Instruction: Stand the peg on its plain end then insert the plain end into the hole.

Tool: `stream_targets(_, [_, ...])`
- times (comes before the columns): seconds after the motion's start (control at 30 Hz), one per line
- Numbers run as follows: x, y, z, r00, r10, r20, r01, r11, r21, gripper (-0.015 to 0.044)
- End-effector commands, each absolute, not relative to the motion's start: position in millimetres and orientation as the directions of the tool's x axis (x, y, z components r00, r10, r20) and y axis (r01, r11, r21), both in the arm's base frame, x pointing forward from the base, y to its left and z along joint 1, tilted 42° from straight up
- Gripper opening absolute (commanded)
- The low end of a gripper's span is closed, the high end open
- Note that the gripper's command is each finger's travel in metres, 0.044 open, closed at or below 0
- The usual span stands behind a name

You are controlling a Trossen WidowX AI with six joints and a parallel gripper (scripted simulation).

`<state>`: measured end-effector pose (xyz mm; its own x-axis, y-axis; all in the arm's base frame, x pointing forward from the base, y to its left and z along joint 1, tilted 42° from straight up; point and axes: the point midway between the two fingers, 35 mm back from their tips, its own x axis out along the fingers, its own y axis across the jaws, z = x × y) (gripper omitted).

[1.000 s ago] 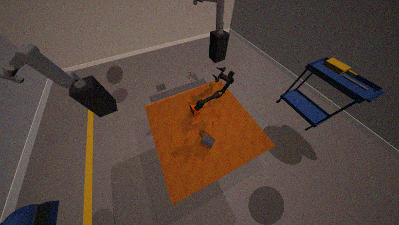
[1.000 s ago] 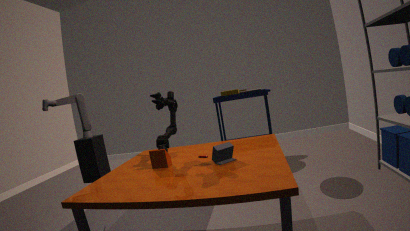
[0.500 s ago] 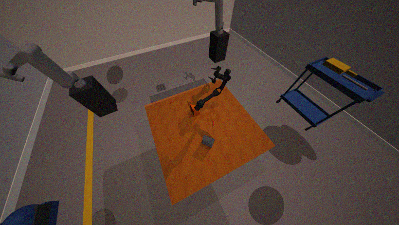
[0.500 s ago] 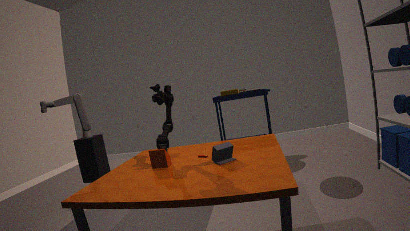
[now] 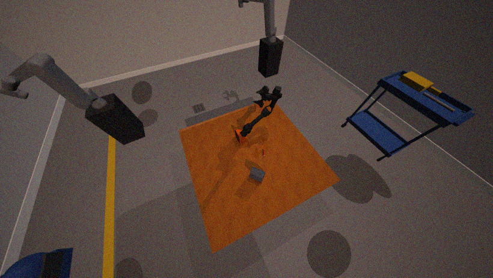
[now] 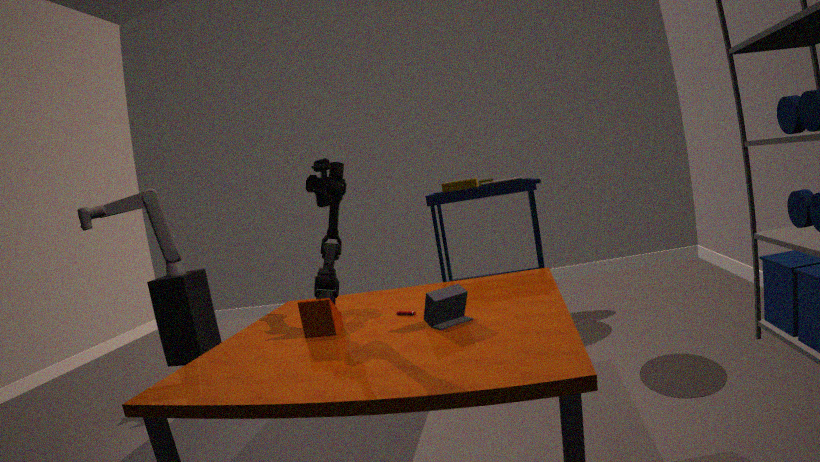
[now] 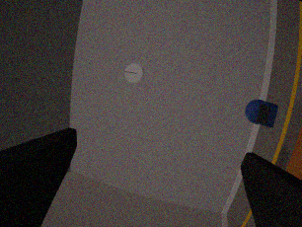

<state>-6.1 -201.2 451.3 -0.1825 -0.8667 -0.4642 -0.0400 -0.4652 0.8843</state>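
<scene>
The red peg [image 5: 263, 152] [image 6: 405, 313] lies flat on the orange-brown table [image 5: 293, 165] [image 6: 487, 355], between the arm's base and the panel. A pale band shows near its end towards the panel. The grey sloped panel block [image 5: 257, 174] [image 6: 445, 307] stands on the table beyond the peg; its hole cannot be made out. My gripper [image 5: 257, 96] [image 7: 164, 151] is open and empty, held high above the table and well away from the peg. In the wrist view, its dark fingers stand wide apart, with neither peg nor panel between them.
An orange block [image 5: 238, 136] [image 6: 317, 317] stands by the arm's base. Off the table are a blue cart [image 5: 376, 131] [image 6: 484, 189], grey arms on dark pedestals [image 5: 115, 119] [image 6: 184, 315], and a shelf rack [image 6: 747, 172] at the right in the exterior view.
</scene>
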Motion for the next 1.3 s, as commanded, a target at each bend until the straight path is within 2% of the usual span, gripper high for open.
stream_targets(0.0, [13,-217,437,-0.115,-0.85,-0.513,0.045,-0.521,0.853,0.044])
stream_targets(0.5, [97,-244,380,0.154,-0.72,-0.676,0.421,-0.572,0.704,0.044])
stream_targets(0.8, [148,-242,343,0.28,-0.587,-0.76,0.623,-0.491,0.609,0.044])
stream_targets(1.27, [209,-215,291,0.383,-0.363,-0.85,0.801,-0.329,0.501,0.044])
